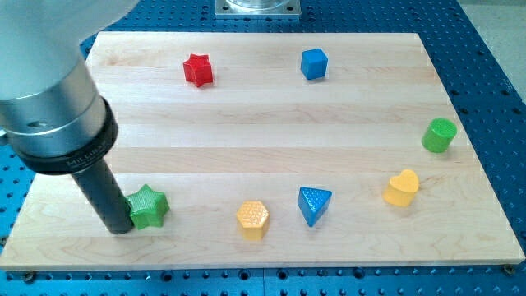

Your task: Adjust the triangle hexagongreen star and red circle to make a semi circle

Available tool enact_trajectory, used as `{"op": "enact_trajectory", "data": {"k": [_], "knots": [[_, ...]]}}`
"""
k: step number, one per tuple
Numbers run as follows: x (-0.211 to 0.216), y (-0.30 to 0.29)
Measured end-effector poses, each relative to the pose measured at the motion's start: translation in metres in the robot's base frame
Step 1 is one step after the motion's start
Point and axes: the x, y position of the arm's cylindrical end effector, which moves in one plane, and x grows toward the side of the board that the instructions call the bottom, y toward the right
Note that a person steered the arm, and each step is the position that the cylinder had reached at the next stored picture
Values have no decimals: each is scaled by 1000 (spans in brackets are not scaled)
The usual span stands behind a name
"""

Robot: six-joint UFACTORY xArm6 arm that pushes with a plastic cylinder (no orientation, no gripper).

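Observation:
A green star (pixel 149 206) lies at the view's lower left of the wooden board (pixel 271 107). My tip (pixel 120 229) stands against the star's left side, touching it. A yellow hexagon (pixel 252 219) sits at bottom centre, with a blue triangle (pixel 314 204) just to its right. No red circle shows in the view.
A red star (pixel 198 70) lies at upper left, a blue cube (pixel 314 63) at top centre, a green cylinder (pixel 439 135) near the right edge and a yellow heart (pixel 401 187) at lower right. The arm's thick body (pixel 49 90) covers part of the board's left edge.

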Motion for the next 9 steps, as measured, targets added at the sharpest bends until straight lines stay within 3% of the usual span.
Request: {"op": "enact_trajectory", "data": {"k": [1, 3, 4, 5, 6, 7, 8, 9], "knots": [[2, -58], [-82, -131], [-130, -109], [-116, -84], [-74, -34], [-82, -35], [-142, 7], [-162, 72]]}}
